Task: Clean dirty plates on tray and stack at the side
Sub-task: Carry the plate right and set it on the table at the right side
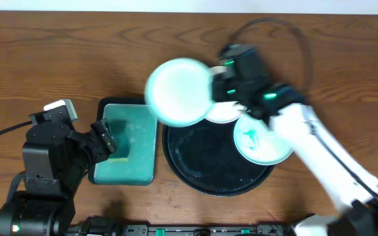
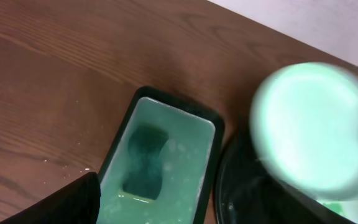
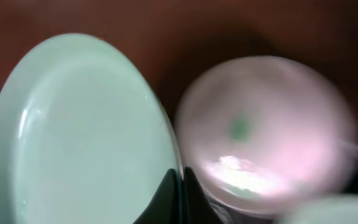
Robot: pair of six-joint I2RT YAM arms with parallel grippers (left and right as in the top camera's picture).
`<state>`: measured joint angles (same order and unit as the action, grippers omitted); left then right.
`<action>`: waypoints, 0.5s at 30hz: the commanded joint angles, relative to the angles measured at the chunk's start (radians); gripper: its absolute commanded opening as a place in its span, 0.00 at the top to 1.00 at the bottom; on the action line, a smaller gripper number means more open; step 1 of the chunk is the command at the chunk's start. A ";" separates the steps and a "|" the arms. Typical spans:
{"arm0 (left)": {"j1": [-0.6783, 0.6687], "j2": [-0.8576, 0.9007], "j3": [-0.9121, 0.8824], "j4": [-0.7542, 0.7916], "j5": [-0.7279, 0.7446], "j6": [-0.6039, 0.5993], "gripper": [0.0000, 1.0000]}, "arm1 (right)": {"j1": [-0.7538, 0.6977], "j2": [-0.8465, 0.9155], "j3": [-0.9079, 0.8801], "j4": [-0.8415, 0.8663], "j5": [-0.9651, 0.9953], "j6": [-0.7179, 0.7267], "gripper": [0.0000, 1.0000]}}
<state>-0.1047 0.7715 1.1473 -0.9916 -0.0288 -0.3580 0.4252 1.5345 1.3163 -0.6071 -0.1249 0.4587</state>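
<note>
At the near left edge of the brown wooden table (image 1: 44, 59), the black left arm sits folded over its base, forearm angled toward the centre. The left gripper (image 1: 112, 141) hangs released, its fingers spread and empty over the near-left part of a rectangular dark-rimmed tray (image 1: 140, 154) with a pale teal inside. A darker teal sponge block (image 2: 145, 163) lies in that tray.

Just to the right stands the large round glossy black tray (image 1: 205, 160) with a raised rim, its left edge close beside the rectangular one. A small round white smeared plate (image 1: 261, 141), marked with teal-green paint in the middle, lies on its right side. A third plate (image 1: 223, 113), also white, sits at the far rim, mostly hidden.

From the near right corner the white right arm stretches diagonally across the table, passing over the smeared plate's right edge, its black wrist showing green lights above the far rim of the black tray. The right gripper (image 1: 214, 86) is clenched on the right rim of the lifted plate (image 1: 176, 92), a small round pale mint-green shallow dish. That plate hangs blurred and roughly level in the air, over the gap between the two trays at their far ends.
</note>
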 commanded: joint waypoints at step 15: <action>0.003 0.000 0.014 -0.002 -0.002 0.010 0.18 | -1.008 0.076 -0.003 -0.439 0.195 0.086 0.99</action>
<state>-0.1047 0.7715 1.1473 -0.9916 -0.0292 -0.3580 -0.5236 1.5520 1.3251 -1.0340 0.0582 0.5304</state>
